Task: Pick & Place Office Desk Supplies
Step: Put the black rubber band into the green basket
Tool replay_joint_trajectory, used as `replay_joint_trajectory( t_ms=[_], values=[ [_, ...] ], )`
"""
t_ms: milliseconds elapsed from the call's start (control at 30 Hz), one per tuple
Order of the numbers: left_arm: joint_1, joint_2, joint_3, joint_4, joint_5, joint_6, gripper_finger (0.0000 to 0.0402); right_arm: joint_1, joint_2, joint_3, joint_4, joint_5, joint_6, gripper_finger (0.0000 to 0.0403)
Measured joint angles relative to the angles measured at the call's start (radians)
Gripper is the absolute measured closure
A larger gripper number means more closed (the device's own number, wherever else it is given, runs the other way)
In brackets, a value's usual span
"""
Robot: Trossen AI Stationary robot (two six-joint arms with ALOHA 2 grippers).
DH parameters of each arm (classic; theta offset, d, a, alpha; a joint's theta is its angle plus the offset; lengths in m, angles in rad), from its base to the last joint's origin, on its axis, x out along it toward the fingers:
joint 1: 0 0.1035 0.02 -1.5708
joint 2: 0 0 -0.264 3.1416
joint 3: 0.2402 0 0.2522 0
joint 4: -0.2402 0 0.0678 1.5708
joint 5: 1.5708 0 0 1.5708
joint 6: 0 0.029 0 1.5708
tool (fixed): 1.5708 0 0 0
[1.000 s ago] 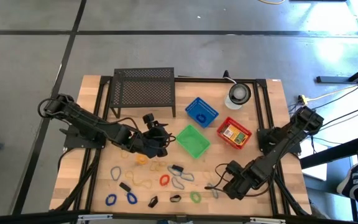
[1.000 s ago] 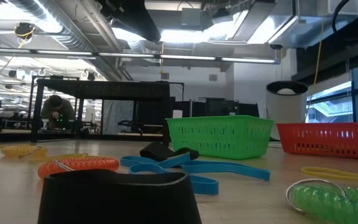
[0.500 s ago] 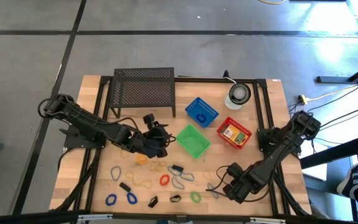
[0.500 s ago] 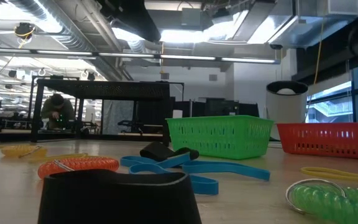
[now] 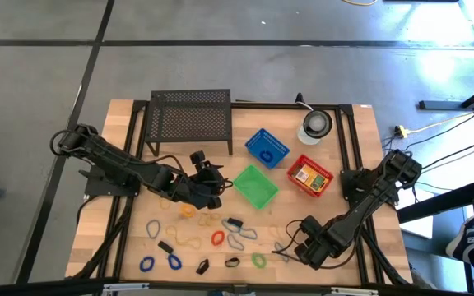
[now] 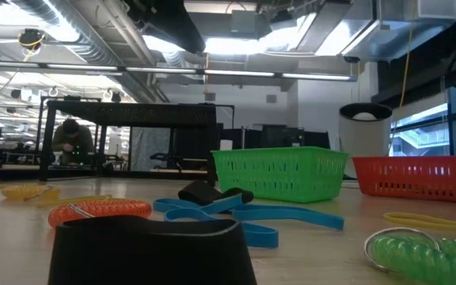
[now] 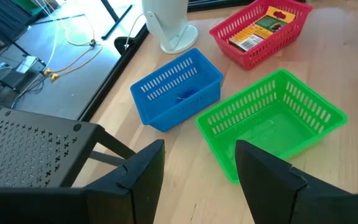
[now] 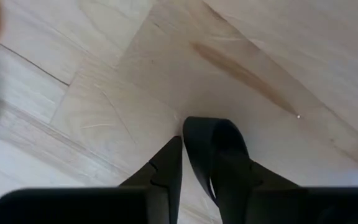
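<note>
Near table's front edge — right gripper (image 5: 290, 249) crept downward | jaws narrower

A black clip (image 6: 150, 252) is filling the near edge of the low view, its bottom cut off. The green coil (image 6: 427, 255) is running off the right edge there. In the right wrist view the right end effector (image 8: 194, 163) is pressing around something dark; what it is cannot be told. A small blue thing in the blue basket (image 7: 178, 89) is too small to identify.
</note>
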Motion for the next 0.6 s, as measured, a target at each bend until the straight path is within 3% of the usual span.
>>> replay_joint_trajectory(
  t_ms=[233, 467, 600],
  values=[
    [0.000, 0.000, 0.000, 0.000, 0.000, 0.000, 0.0210, 0.000, 0.002, 0.000, 0.013, 0.002, -0.008, 0.0391],
    [0.000, 0.000, 0.000, 0.000, 0.000, 0.000, 0.0210, -0.012, -0.010, -0.003, 0.016, 0.017, -0.090, 0.0394],
    [0.000, 0.000, 0.000, 0.001, 0.000, 0.000, 0.0210, -0.027, -0.053, -0.006, 0.023, 0.125, -0.133, 0.0398]
  ],
)
